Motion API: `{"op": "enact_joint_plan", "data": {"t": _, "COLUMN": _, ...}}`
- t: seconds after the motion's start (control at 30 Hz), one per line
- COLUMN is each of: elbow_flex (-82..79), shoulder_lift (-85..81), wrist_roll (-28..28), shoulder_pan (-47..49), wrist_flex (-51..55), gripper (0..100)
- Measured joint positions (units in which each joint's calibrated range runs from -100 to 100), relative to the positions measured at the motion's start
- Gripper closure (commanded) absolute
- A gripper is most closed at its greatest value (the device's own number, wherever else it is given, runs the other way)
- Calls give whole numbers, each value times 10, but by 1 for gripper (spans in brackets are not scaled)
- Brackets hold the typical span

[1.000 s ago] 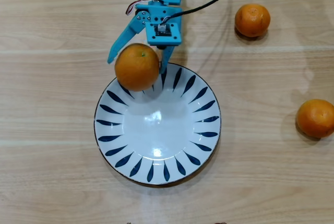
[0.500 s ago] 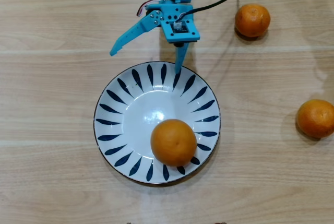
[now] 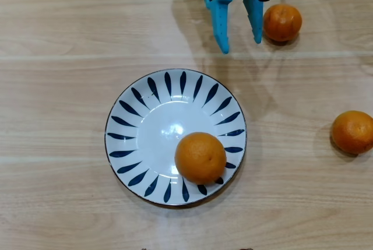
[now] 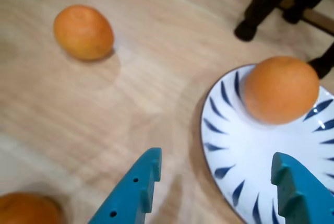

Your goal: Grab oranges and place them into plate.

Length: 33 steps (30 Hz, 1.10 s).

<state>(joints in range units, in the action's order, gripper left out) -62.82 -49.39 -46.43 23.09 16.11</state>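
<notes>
Wooden bench [image 3: 70, 116] carries the white plate [image 3: 140, 139] with blue leaf strokes; the largest orange [image 3: 200, 157] sits inside it toward its lower right in the overhead view. The blue jaws [image 3: 240, 39] hang open and empty beside a smaller orange [image 3: 282, 22]. Another small orange [image 3: 352, 131] lies well apart at right.

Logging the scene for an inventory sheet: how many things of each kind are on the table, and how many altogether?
Oranges: 3, one large on the plate, one small by the gripper, one small at the right edge in the overhead view
Plate: 1
Total: 4
</notes>
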Motion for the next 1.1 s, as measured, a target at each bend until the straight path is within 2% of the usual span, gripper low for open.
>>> {"op": "enact_joint_plan", "data": {"t": 0.2, "elbow_flex": 169, "shoulder_lift": -22, "wrist_roll": -3, "shoulder_pan": 58, "wrist_flex": 381, "gripper": 77}}
{"op": "enact_joint_plan", "data": {"t": 0.27, "elbow_flex": 200, "shoulder_lift": -24, "wrist_roll": -17, "shoulder_pan": 92, "wrist_flex": 461, "gripper": 77}}
{"op": "enact_joint_plan", "data": {"t": 0.37, "elbow_flex": 217, "shoulder_lift": -25, "wrist_roll": -54, "shoulder_pan": 143, "wrist_flex": 515, "gripper": 77}}
{"op": "enact_joint_plan", "data": {"t": 0.6, "elbow_flex": 220, "shoulder_lift": -14, "wrist_roll": -126, "shoulder_pan": 247, "wrist_flex": 517, "gripper": 77}}
{"op": "enact_joint_plan", "data": {"t": 0.77, "elbow_flex": 220, "shoulder_lift": 36, "wrist_roll": -139, "shoulder_pan": 258, "wrist_flex": 431, "gripper": 75}}
{"op": "enact_joint_plan", "data": {"t": 0.83, "elbow_flex": 206, "shoulder_lift": 55, "wrist_roll": -143, "shoulder_pan": 263, "wrist_flex": 393, "gripper": 70}}
{"op": "enact_joint_plan", "data": {"t": 0.97, "elbow_flex": 180, "shoulder_lift": 86, "wrist_roll": -143, "shoulder_pan": 267, "wrist_flex": 321, "gripper": 53}}
{"op": "enact_joint_plan", "data": {"t": 1.1, "elbow_flex": 171, "shoulder_lift": 106, "wrist_roll": -166, "shoulder_pan": 283, "wrist_flex": 303, "gripper": 44}}
